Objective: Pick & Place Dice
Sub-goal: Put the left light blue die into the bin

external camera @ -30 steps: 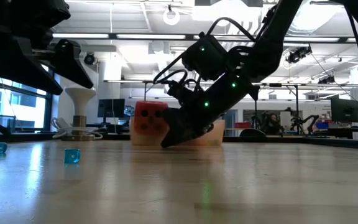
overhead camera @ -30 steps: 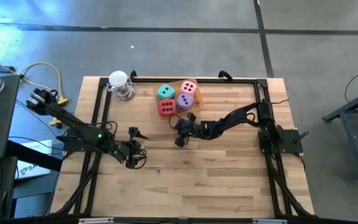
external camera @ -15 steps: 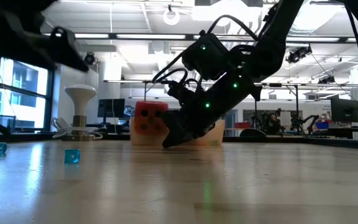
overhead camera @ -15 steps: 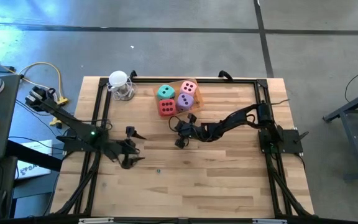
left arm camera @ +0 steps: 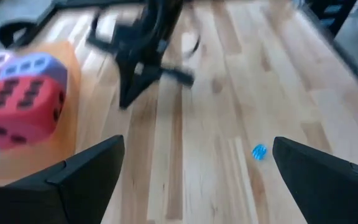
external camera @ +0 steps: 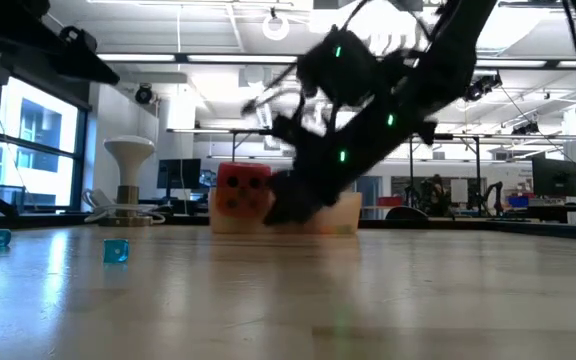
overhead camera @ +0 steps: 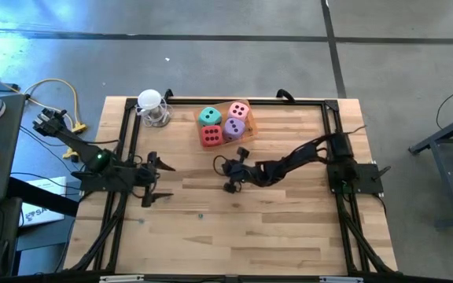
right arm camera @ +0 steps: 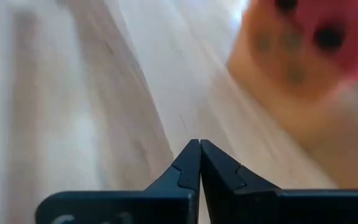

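On the pale wooden table [overhead camera: 289, 228], the right gripper [overhead camera: 228, 174], pressed together and empty near the soft red cube [overhead camera: 211, 136], should spread before descending squarely, while the left gripper [overhead camera: 152, 179] waits spread.

We see the red die [right arm camera: 316, 31] only as a blur, cut off at the right wrist view's edge.

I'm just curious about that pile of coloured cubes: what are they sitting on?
The dice rest in a shallow orange tray on the wooden table. Only its edges show; the cubes cover the rest.
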Controlling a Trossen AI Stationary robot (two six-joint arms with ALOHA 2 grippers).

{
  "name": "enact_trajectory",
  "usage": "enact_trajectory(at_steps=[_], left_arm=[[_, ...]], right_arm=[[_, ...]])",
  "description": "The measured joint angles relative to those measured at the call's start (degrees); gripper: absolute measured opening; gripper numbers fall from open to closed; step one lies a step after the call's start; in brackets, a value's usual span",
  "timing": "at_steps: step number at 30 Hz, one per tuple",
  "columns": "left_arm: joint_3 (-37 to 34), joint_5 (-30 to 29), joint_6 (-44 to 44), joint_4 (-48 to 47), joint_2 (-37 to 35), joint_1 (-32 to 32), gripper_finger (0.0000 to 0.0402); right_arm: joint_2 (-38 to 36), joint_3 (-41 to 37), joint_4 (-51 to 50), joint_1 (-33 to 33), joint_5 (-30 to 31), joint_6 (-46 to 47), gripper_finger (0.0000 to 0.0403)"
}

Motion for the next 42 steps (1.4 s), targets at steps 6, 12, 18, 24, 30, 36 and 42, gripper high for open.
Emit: enact_trajectory(at_steps=[6,12,18,24,30,36,42], left_arm=[[0.0,5.9,-7.0,-0.5,1.7,0.1,0.0400],[0.0,7.2,-7.2,-0.3,4.6,-0.2,0.0400],[0.0,8.9,-5.9,-0.4,6.0,-2.4,0.0400],[0.0,15.7,-12.4,-7.7,6.1,-9.4,0.0400],[0.0,15.6,-25.9,-11.3,9.5,-16.4,0.0400],[0.0,14.6,-38.9,-11.9,15.9,-23.7,0.0400],[0.0,7.7,-48.3,-11.7,24.9,-31.2,0.0400]], right_arm=[[-5.2,0.1,0.2,1.8,0.2,-3.1,0.0026],[-7.7,0.2,0.5,3.0,0.2,-2.7,0.0077],[-7.7,0.2,0.5,5.3,0.4,-4.1,0.0122],[-7.7,0.2,0.4,7.8,0.4,-6.1,0.0141],[-7.7,0.2,0.4,8.0,0.5,-6.1,0.0140],[-7.7,0.2,0.4,7.9,0.5,-5.8,0.0138],[-7.7,0.3,0.4,7.9,0.5,-5.8,0.0138]])
